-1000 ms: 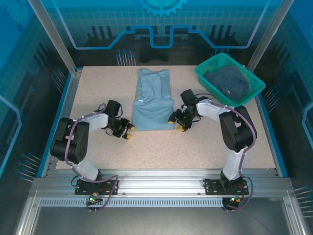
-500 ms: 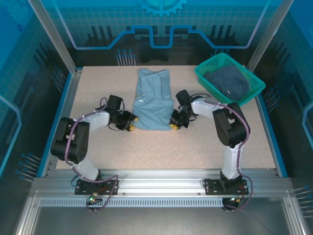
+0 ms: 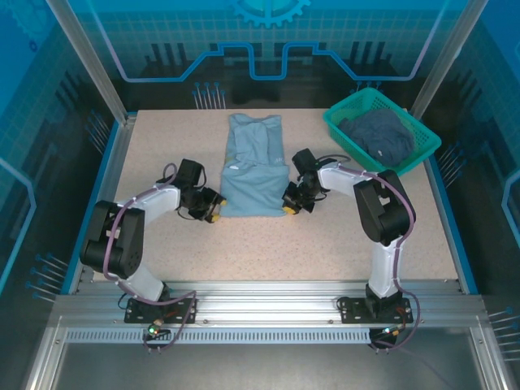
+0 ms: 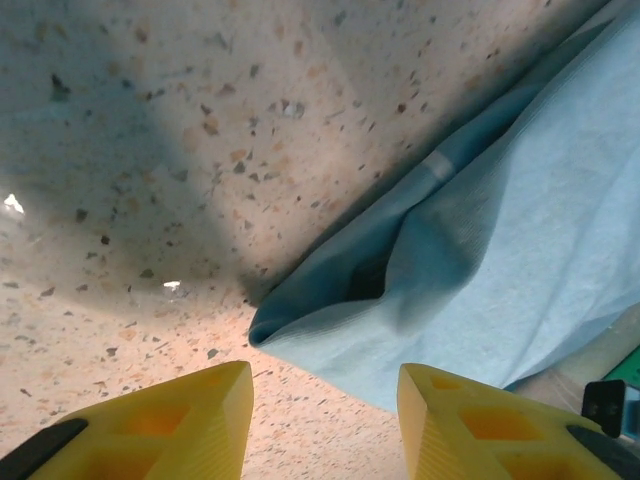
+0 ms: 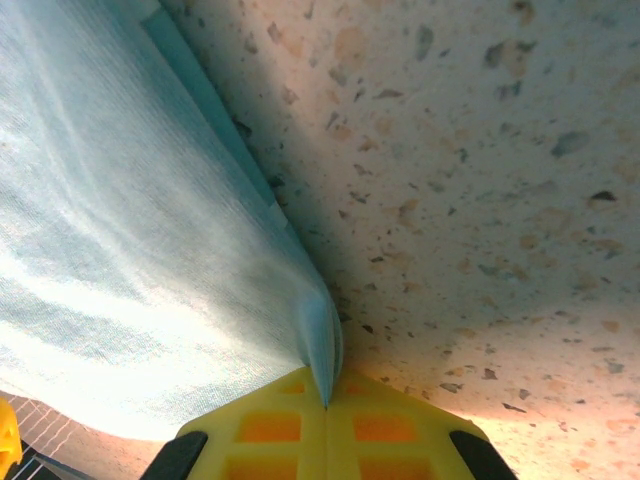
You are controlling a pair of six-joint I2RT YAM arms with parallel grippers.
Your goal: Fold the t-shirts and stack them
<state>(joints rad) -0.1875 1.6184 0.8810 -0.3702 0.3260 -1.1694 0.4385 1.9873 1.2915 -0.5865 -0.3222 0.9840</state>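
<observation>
The pale blue t-shirt (image 3: 253, 166) lies in a long folded strip mid-table, its near half doubled over. The darker slate t-shirt (image 3: 380, 134) is bunched inside the teal basket (image 3: 345, 122). My left gripper (image 3: 213, 214) sits low at the pale shirt's near left corner. In the left wrist view that gripper (image 4: 325, 420) is open, and the folded corner (image 4: 300, 330) lies just ahead of the yellow fingertips (image 4: 215, 410), untouched. My right gripper (image 3: 288, 208) is at the near right corner. In its wrist view the gripper (image 5: 325, 398) is shut, pinching the shirt's edge (image 5: 318, 340).
The speckled table (image 3: 341, 244) stretches bare toward the near edge. The basket stands at the back right corner. A blue raised rim (image 3: 110, 179) and metal frame posts border the table.
My right gripper stayed at the shirt's near right corner and closed on its edge. My left gripper lifted slightly at the near left corner, and opened a little wider.
</observation>
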